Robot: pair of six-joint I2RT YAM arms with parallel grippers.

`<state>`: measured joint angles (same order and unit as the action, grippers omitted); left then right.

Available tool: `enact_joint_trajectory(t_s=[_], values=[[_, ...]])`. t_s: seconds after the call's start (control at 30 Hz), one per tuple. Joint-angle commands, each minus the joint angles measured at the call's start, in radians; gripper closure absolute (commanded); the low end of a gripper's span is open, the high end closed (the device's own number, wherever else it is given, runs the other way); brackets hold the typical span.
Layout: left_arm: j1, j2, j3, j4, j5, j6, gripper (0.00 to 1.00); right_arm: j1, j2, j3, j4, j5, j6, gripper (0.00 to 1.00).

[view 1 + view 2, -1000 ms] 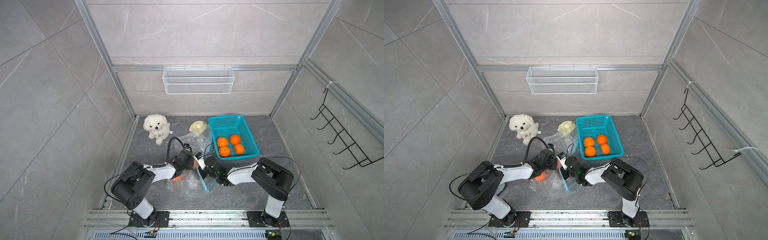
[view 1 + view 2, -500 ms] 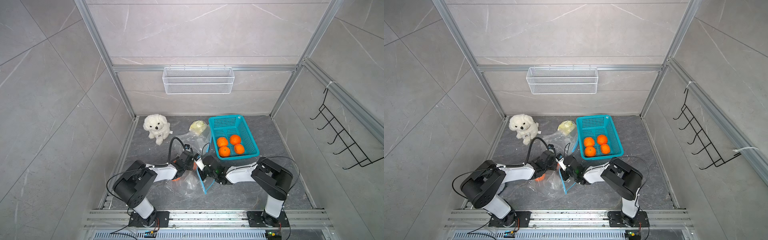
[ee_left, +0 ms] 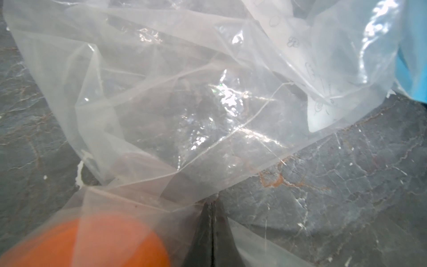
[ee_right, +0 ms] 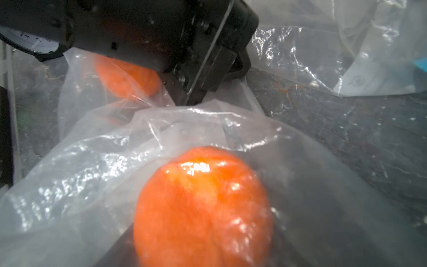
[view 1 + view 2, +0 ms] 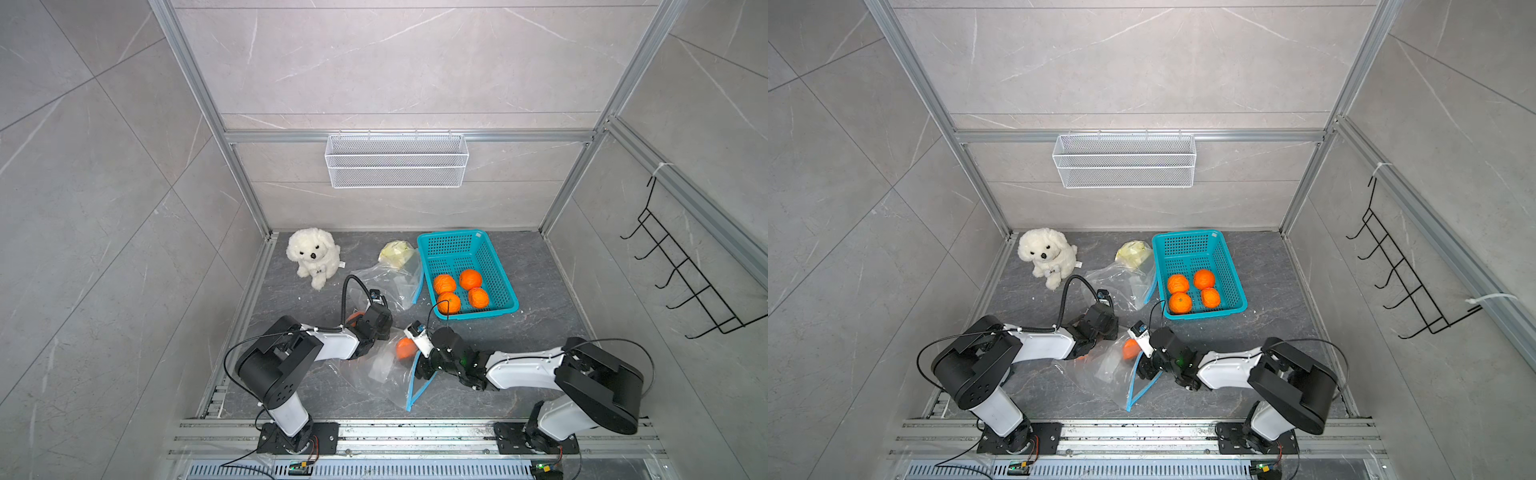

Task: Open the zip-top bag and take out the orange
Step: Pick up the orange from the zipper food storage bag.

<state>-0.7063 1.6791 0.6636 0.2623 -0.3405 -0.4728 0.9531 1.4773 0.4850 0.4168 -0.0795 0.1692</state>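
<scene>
— Where is the orange (image 5: pixel 403 348)?
— Inside the bag (image 5: pixel 376 368), close to its gaping blue zip (image 5: pixel 417 384), right at the tip of the right gripper (image 5: pixel 417 354). The bag lies crumpled on the table (image 5: pixel 540 332).
— And the claws?
— The left gripper (image 3: pixel 211 207) is pinched tight on a fold of film at the end away from the zip. The right one's jaws hide behind fruit and film, so whether it grips cannot be told.
— How should the fruit handle?
— Likely firm, light and round, so it rolls. Film caught between pad and peel would let it slip, so a hold across its middle, on bare peel, looks best.
— Which way does it all point?
— The bag's long axis runs from the left pinch to the mouth, which faces the right arm. The orange is nearly round, and its stem end cannot be made out
</scene>
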Motion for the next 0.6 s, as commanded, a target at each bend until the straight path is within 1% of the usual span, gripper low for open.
enact_joint_trajectory(t_s=[0.0, 0.1, 0.23, 0.37, 0.43, 0.5, 0.57], values=[[0.021, 0.034, -0.010, -0.113, -0.014, -0.042, 1.00, 0.006, -0.067, -0.041, -0.084, 0.013, 0.036, 0.42], [0.038, 0.019, -0.008, -0.139, -0.014, -0.071, 1.00, 0.008, -0.100, -0.076, -0.097, 0.018, 0.047, 0.43], [0.081, -0.002, -0.019, -0.121, 0.051, -0.079, 1.00, 0.010, -0.101, -0.072, -0.159, 0.020, 0.066, 0.44], [0.082, -0.039, -0.010, -0.152, 0.041, -0.079, 1.00, 0.012, -0.106, -0.086, -0.170, 0.049, 0.098, 0.47], [0.083, -0.062, -0.012, -0.150, 0.055, -0.079, 1.00, 0.012, -0.143, -0.098, -0.166, 0.054, 0.110, 0.49], [0.084, -0.074, -0.005, -0.155, 0.068, -0.076, 1.00, 0.012, -0.198, -0.097, -0.203, 0.077, 0.135, 0.50], [0.094, -0.087, 0.007, -0.170, 0.078, -0.079, 1.00, 0.011, -0.272, -0.094, -0.269, 0.137, 0.173, 0.52]])
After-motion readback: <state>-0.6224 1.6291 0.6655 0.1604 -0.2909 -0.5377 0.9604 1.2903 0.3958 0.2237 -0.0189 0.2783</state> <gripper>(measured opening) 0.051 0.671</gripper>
